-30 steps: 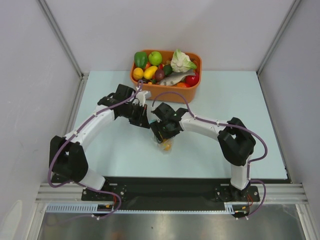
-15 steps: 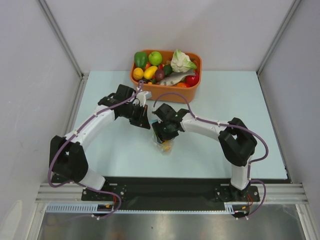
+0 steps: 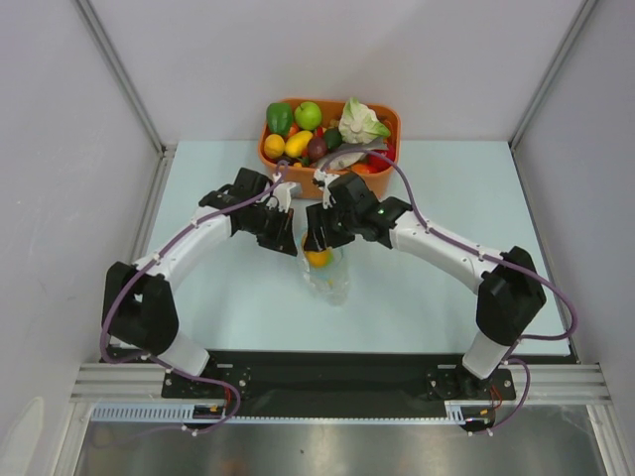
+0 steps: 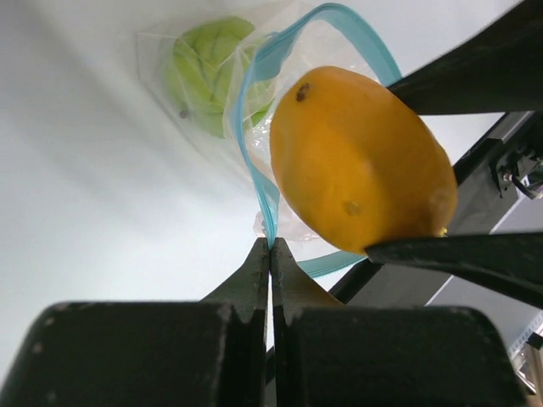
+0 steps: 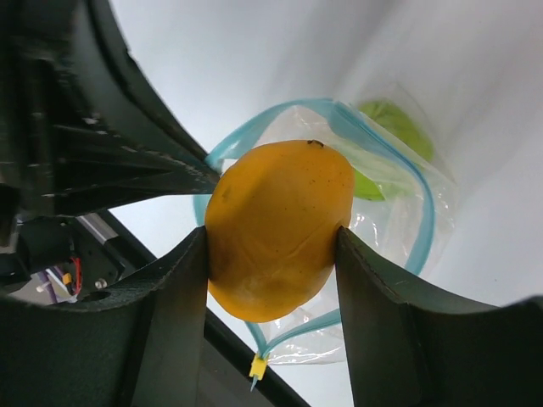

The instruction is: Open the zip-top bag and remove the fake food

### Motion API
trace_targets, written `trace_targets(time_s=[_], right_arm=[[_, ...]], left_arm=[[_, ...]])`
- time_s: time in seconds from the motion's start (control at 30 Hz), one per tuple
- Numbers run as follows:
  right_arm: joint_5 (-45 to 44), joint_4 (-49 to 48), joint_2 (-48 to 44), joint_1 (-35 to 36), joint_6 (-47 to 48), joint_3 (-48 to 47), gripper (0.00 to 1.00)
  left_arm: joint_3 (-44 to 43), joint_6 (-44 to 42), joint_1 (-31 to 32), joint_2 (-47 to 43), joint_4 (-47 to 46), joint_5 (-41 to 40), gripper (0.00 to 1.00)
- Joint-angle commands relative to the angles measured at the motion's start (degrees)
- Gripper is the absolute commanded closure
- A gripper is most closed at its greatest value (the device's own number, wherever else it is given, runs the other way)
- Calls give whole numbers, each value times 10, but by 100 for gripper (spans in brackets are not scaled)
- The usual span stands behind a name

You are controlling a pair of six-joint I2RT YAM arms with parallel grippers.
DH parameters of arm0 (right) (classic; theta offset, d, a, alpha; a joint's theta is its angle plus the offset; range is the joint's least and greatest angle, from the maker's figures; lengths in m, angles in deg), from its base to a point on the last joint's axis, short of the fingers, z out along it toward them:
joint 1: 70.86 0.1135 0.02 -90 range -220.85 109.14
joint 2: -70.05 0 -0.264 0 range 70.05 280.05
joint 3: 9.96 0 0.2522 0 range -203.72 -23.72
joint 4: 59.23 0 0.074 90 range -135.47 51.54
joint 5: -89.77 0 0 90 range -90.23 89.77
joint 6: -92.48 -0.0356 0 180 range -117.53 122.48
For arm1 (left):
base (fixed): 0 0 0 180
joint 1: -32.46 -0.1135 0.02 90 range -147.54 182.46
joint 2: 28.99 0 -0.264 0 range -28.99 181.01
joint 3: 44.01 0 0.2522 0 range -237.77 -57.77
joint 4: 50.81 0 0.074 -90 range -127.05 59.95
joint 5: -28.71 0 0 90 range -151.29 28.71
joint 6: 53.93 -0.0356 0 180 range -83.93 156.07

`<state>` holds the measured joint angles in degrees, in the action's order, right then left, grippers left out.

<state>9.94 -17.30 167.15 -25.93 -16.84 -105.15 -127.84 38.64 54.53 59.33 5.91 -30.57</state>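
Note:
The clear zip-top bag [image 3: 333,283] hangs open below both grippers, its light-blue zip strip [image 4: 254,127] forming a loop. My left gripper [image 4: 270,244] is shut on the zip strip and holds the bag's mouth up; it also shows in the top view [image 3: 290,236]. My right gripper [image 5: 271,246] is shut on the orange-yellow fruit [image 5: 276,225] and holds it just above the bag's mouth [image 3: 317,257]. The lime-green fruit [image 4: 208,76] lies inside the bag, also seen in the right wrist view [image 5: 386,136]. The grey fish lies in the orange tub.
An orange tub [image 3: 383,175] full of toy fruits and vegetables, with a cauliflower [image 3: 361,121], stands at the back of the pale table, just behind the grippers. Metal frame posts rise at the left and right.
My right gripper has risen and moved back toward the tub, lifting the orange-yellow fruit out of the bag. My left gripper has kept its hold on the zip strip.

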Motion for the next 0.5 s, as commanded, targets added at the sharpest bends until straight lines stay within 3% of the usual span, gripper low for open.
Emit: trace_targets(time_s=[0.0, 0.2, 0.47], right_arm=[[19, -7, -23, -1, -3, -36, 73], [13, -9, -52, -24, -2, -68, 74], [-81, -27, -84, -106, 59, -139, 76]], left_arm=[[-11, -12, 0, 5, -7, -22, 100], [-10, -12, 0, 5, -7, -27, 100], [-12, -12, -1, 2, -9, -21, 100]])
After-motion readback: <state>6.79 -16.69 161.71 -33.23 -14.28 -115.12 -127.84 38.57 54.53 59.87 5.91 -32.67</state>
